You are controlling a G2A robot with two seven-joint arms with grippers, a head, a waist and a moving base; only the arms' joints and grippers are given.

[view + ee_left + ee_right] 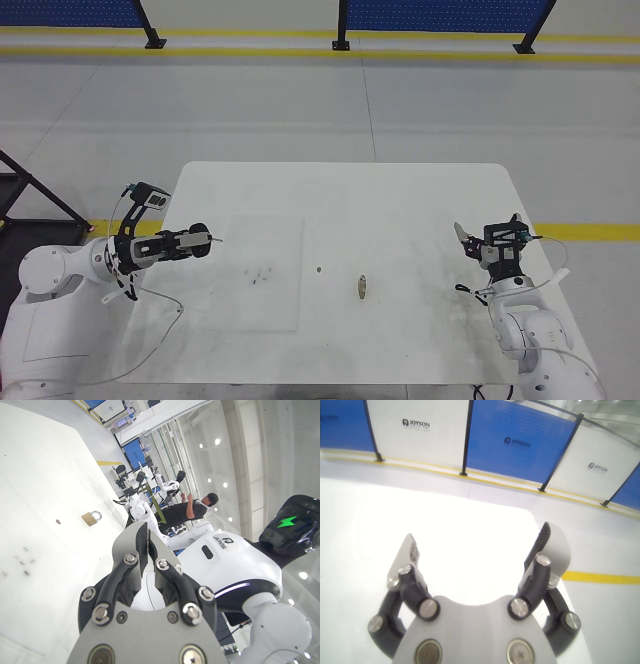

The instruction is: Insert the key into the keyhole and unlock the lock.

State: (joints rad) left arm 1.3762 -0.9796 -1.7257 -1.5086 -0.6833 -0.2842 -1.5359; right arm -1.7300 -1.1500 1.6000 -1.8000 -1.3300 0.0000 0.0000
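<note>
**Fig. Workspace at the moment shown.** A brass lock stands on the white tabletop, nearer the robot-side edge than the far edge. Its shackle appears seated in the body.

Just beside the lock, toward the left arm, is a small dark object, too small to identify, so the key's place cannot be told with certainty. Farther from the lock on that side is a cluster of scuff marks.

The left gripper is well apart from the lock, just inside the tabletop's edge on that side. Its fingers are pressed together, and whether they pinch anything cannot be told. The right gripper is well apart from the lock on the opposite side, near that edge and its rounded far corner. Its fingers are spread wide and hold nothing.

A broad stretch of tabletop separates the lock from each gripper and from the far edge. Beyond that edge are grey floor and blue and white barrier panels on black posts. A yellow floor line runs past the edge behind the right gripper. The panels carry printed logos, not transcribed here.
</note>
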